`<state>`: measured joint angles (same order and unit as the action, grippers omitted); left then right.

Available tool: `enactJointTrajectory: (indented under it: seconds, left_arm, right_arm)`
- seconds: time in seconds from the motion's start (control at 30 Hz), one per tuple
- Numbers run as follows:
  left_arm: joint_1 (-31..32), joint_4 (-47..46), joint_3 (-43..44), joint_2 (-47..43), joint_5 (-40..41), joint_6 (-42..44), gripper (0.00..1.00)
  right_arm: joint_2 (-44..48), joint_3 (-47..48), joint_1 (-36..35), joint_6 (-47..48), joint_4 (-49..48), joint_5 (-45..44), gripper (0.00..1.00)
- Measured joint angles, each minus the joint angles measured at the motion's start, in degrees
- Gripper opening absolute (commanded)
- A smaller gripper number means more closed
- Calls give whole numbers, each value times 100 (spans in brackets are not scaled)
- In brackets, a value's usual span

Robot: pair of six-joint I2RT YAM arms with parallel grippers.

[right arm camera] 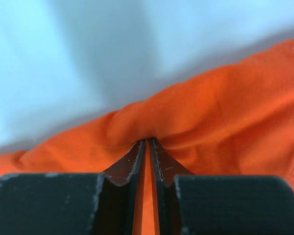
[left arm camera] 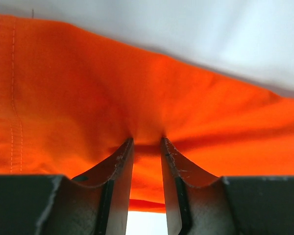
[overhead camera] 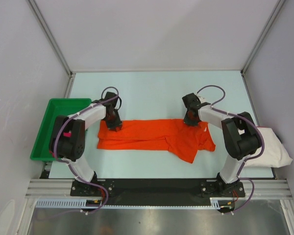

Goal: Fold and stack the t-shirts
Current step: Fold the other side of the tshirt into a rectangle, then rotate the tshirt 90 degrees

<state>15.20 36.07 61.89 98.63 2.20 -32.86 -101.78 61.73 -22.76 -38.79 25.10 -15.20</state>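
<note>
Nearest us, at the right edge of the table [overhead camera: 157,88], we see the off-white t-shirt [overhead camera: 273,149] lying bunched, partly hidden behind the right arm. At the left edge sits the green tray [overhead camera: 39,139], beside the left arm. Between the two arms, the orange t-shirt [overhead camera: 152,138] lies across the middle of the table as a long band running left to right, and its right end spreads nearer to us. Along its far edge we find both pincers. The left gripper [left arm camera: 147,142] is part open over the raised orange cloth near the left end. The right gripper [right arm camera: 148,142] is clamped tight on a thin fold near the right end.
</note>
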Motion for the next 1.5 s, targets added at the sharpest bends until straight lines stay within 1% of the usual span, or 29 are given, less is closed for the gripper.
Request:
enactJointTrajectory:
  seconds: [0.17, 0.37, 0.5, 0.57, 0.63, 0.67, 0.73, 0.77, 0.87, 1.03, 1.1, 1.17, 1.27, 1.33, 1.5]
  left_arm:
    - [-118, 107, 33, 199, 11, -37, 34]
    - [-387, 114, 35, 236, -315, -127, 34]
    - [-457, 155, 83, 289, -424, -140, 34]
    - [-468, 212, 149, 337, -446, -138, 34]
    - [-476, 223, 162, 330, -481, -125, 37]
    - [-481, 210, 160, 306, -494, -111, 41]
    - [-483, 125, 129, 203, -424, -57, 45]
    - [-483, 70, 101, 90, -358, -17, 46]
    - [-415, -11, 61, -516, -118, 50, 47]
    - [-68, -337, -107, -1816, 245, 162, 46]
    - [48, -442, -275, -2081, 352, 203, 45]
    - [101, -472, -448, -2151, 474, 251, 45]
    - [103, -446, -507, -1908, 704, 299, 42]
    - [96, -350, -358, -1602, 837, 343, 41]
    - [85, -197, 813, -212, 1104, 520, 38]
  right_arm:
    - [-87, 107, 398, -179, 4, 452, 12]
    - [-103, 111, 955, -284, -17, 772, 11]
    - [-179, 210, 1025, -286, 72, 892, 8]
    - [-197, 249, 1029, -243, 109, 914, 9]
    - [-186, 249, 1003, -138, 94, 896, 13]
    - [-170, 249, 975, -92, 85, 855, 21]
    - [-92, 236, 820, 28, 59, 667, 32]
    - [-11, 229, 726, 92, 66, 525, 42]
    - [470, 225, 267, 243, 94, 46, 55]
    - [1703, 170, -520, 289, 160, -472, 55]
    - [2175, -24, -728, 199, 216, -667, 55]
    - [2599, -352, -994, 44, 367, -881, 55]
    - [2979, -835, -1502, -306, 774, -1134, 54]
    - [3134, -1108, -1875, -634, 1130, -1287, 53]
    - [3674, -1639, -2820, -1567, 2011, -1547, 52]
